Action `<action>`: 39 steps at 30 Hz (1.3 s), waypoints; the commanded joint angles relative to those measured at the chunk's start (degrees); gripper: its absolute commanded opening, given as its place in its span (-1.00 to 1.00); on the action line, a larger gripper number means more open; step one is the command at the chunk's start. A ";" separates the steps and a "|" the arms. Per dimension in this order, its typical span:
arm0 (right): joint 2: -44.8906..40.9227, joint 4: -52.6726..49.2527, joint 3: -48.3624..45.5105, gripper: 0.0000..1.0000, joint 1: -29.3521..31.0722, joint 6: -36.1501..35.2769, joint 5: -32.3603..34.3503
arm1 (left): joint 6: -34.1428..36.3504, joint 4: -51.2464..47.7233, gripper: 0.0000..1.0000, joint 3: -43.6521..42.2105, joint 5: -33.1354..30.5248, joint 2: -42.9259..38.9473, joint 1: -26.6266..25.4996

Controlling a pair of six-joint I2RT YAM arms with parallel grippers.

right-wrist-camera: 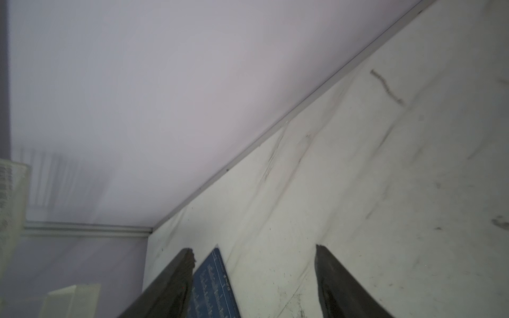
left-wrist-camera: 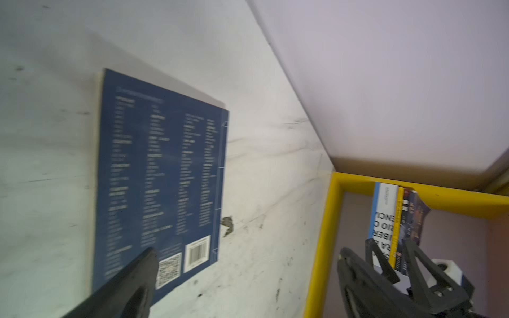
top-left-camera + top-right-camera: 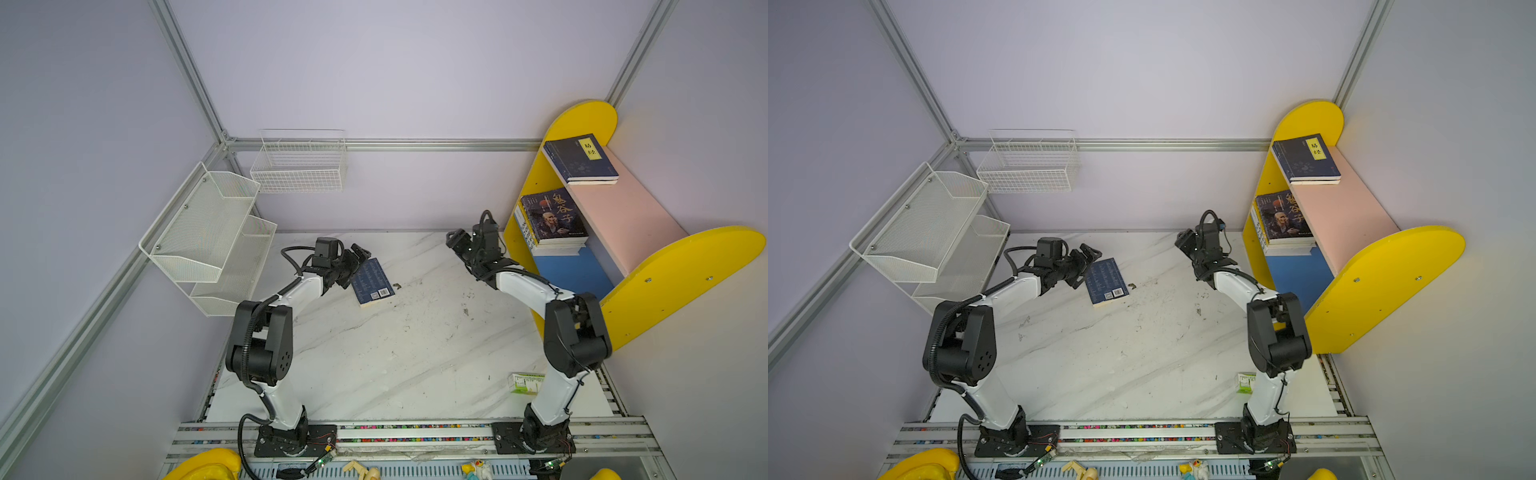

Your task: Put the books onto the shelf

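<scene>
1. Left end effector, jaws wide apart, hovers at the edge of the book lying on the worktop, probably to grip it.
2. Right end effector, jaws apart and empty, hangs beside the shelf.

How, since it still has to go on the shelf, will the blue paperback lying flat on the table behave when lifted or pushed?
The blue paperback looks thin and soft-covered, so it will probably droop if gripped by one edge. Lying flat on the smooth marble-look table, it would likely slide when pushed, not tip.
</scene>
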 commanded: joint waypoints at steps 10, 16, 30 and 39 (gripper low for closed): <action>24.31 -12.68 23.75 0.36 12.15 -14.27 -13.24 | 4.81 -2.32 1.00 -4.77 -4.00 1.32 1.50; 27.27 -19.13 25.42 0.34 13.80 -15.07 -15.95 | 4.13 -2.35 1.00 -2.15 -1.94 5.88 1.08; 23.27 20.07 11.40 0.32 13.81 7.98 -47.56 | -11.77 16.19 0.98 -4.61 12.42 14.08 -0.17; 18.34 30.20 3.68 0.23 10.24 15.57 -37.68 | -11.71 16.24 0.97 -4.46 13.81 14.39 -0.17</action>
